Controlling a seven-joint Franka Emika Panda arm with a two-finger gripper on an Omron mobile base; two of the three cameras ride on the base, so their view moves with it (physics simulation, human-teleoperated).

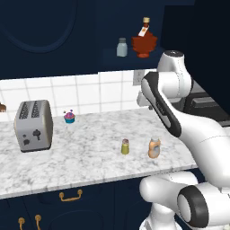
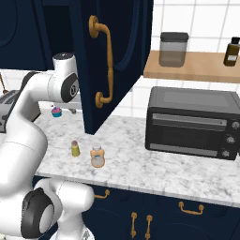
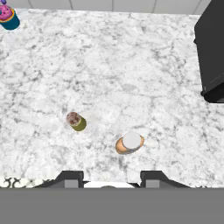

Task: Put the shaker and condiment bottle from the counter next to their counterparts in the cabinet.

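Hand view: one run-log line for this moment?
phase: pre-grasp | gripper: empty, above counter | shaker, condiment bottle: upright on counter

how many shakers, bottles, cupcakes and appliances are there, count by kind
shakers: 2, a yellow-green shaker on the counter and a grey-blue shaker in the cabinet
bottles: 3, a peach bottle, a red leaf bottle and a dark bottle on the wooden shelf
cupcakes: 1, cupcake
appliances: 2, toaster and toaster oven
jars: 1, jar
total: 9

shaker (image 1: 125, 147) upright, counter (image 1: 90, 152) | condiment bottle (image 1: 154, 148) upright, just beside
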